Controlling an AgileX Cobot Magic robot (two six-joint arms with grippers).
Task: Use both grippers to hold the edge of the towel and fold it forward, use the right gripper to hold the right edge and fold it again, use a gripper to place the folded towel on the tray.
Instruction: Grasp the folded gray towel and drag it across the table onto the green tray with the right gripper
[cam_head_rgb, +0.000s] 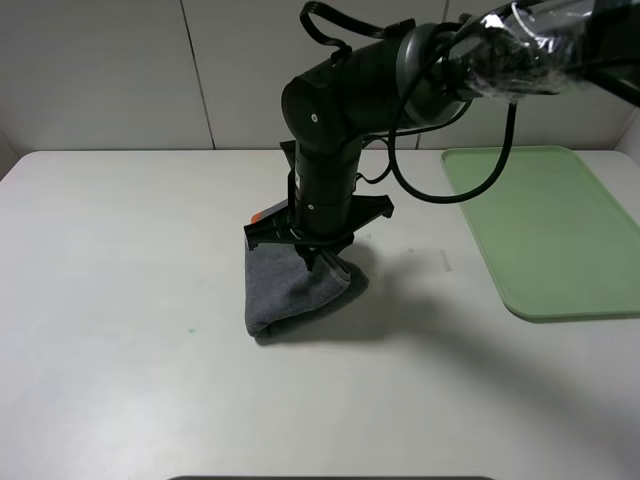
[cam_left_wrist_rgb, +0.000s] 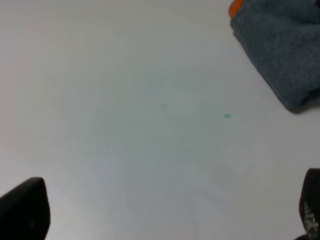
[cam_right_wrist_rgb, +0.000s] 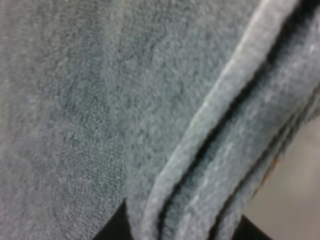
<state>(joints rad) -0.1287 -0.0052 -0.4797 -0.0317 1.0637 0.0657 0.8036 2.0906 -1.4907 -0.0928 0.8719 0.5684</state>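
The right hand is clamped on the folded towel, holding its layered edge up while the rest sags onto the table near the middle. The left hand gapes wide over bare table beside it. The tray lies well apart, on the right.

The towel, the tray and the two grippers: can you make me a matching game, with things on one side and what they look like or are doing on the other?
Things:
1. towel
2. tray
3. left gripper
4. right gripper

Descriptions:
A. pale green, lying bare on the table
B. open, holding nothing, above bare table
C. dark grey, folded into layers
D. pinching the folded cloth from above

Pairs: 1-C, 2-A, 3-B, 4-D
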